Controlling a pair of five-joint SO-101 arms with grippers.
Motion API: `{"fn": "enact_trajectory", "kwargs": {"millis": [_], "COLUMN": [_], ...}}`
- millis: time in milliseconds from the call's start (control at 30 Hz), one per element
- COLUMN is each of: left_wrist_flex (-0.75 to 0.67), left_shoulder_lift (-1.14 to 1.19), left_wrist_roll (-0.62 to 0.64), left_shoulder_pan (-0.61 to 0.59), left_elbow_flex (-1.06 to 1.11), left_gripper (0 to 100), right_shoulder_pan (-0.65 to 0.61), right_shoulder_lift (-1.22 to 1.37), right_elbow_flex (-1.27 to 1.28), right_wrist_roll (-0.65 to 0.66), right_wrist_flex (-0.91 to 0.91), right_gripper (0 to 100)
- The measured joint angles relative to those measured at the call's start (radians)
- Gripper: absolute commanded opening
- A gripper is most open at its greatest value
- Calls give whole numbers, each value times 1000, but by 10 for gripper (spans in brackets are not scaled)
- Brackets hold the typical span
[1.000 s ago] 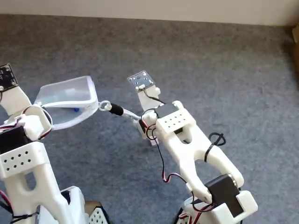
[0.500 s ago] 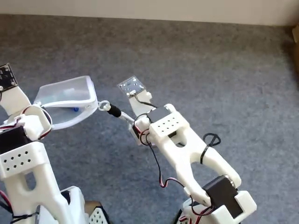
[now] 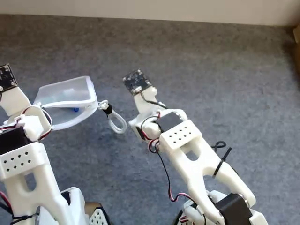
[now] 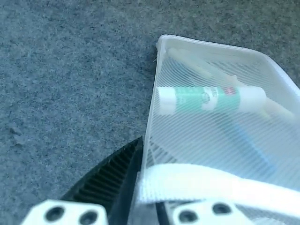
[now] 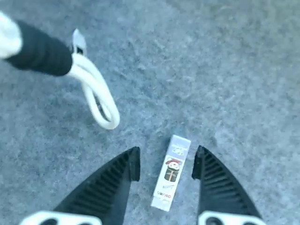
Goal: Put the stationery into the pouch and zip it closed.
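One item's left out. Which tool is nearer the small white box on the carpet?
Right. The right tool hangs open directly over the box; the left tool grips the pouch, off to the side.

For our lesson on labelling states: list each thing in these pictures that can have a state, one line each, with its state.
pouch, held at its edge; whether it is zipped cannot be judged.
green-and-white tube, lying inside the pouch.
zip cord loop, hanging free, ungripped.
small white box, lying flat on the carpet, outside the pouch.
left claw, shut on the pouch.
right claw, open, one finger on each side of the small white box.
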Motion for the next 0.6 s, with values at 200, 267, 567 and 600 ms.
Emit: {"fn": "enact_trajectory", "kwargs": {"millis": [200,267,567,600], "left_wrist_flex": [0,0,0,0], "left_shoulder_lift": [0,0,0,0], "left_wrist_roll": [0,0,0,0], "left_shoulder_pan": [0,0,0,0], "left_elbow_flex": [0,0,0,0], "left_gripper": [11,11,11,11], "right_shoulder_pan": [5,15,49,49], "right_shoulder_lift": [69,149,440,468], "right_elbow_flex": [6,3,-209,-227], "right_wrist_roll": [0,0,26,26], "right_wrist_flex": [-11,-11,74,78], "right_gripper": [180,180,180,180]}}
